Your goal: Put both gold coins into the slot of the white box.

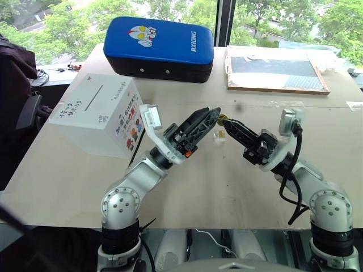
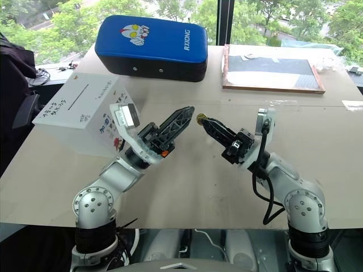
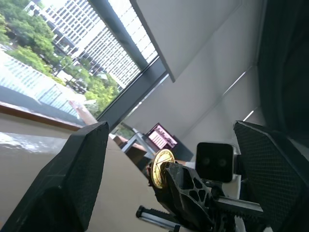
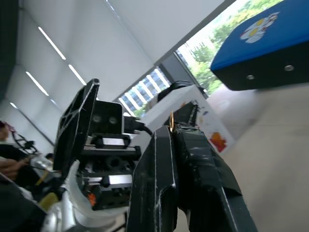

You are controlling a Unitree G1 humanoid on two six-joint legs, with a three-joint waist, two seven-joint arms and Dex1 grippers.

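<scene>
The white box (image 1: 93,116) stands on the table at the left, with its thin dark slot (image 1: 93,93) in the top face. Above the table's middle my right gripper (image 1: 227,122) is shut on a gold coin (image 1: 224,118), which sticks out at its tips; the left wrist view shows the same coin (image 3: 161,167) face-on. My left gripper (image 1: 212,117) is open and points at the right one, tips almost meeting, so the held coin sits between its spread fingers (image 3: 84,164). A second small gold coin (image 1: 218,135) lies on the table just below the two tips.
A blue padded case (image 1: 159,48) with a cartoon figure lies at the back behind the box. A wood-framed board (image 1: 276,69) lies at the back right. Dark gear (image 1: 17,85) sits off the table's left edge.
</scene>
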